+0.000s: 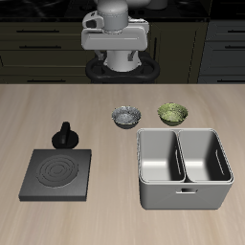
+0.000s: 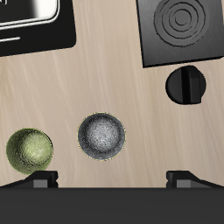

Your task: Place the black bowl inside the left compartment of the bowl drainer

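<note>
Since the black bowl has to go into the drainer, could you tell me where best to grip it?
Probably by the rim of the black bowl, coming straight down from above: it sits upright and open, shallow and round, apart from the green bowl.

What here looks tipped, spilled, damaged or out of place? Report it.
Nothing stands out. The black bowl and the olive-green bowl sit upright behind the bowl drainer, whose two wells show nothing inside. The black square plate lies flat, with a small black knobbed object upright behind it.
</note>
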Available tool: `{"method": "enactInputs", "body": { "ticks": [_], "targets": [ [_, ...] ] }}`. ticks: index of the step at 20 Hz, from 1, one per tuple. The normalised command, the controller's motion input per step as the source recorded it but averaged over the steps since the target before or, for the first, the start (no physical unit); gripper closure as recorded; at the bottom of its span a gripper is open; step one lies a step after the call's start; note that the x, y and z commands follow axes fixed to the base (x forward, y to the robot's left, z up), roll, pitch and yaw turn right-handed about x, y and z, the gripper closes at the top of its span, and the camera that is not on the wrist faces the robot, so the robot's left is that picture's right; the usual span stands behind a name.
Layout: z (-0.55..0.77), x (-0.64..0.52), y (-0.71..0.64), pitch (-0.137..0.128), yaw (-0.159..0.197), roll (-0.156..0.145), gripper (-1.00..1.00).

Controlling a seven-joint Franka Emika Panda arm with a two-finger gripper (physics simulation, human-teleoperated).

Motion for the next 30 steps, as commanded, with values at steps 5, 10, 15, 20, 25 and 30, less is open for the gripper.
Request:
{"method": "enactInputs", "body": {
  "ticks": [5, 10, 15, 20, 25, 30],
  "targets": [
    [-0.21, 0.12, 0.03, 0.016, 0.023, -0.007, -1.0],
    [-0.24, 0.1, -0.02, -0.01, 0.043, 0.008, -1.0],
    [-0.33, 0.1, -0.19, 0.041, 0.055, -0.021, -1.0],
    [-0.38, 0.11, -0.14, 0.046, 0.053, -0.029, -1.0],
    [-0.31, 0.1, -0.09, 0.03, 0.029, -0.017, -1.0],
    [-0.17, 0.08, 0.04, 0.013, 0.012, 0.008, -1.0]
  ]
}}
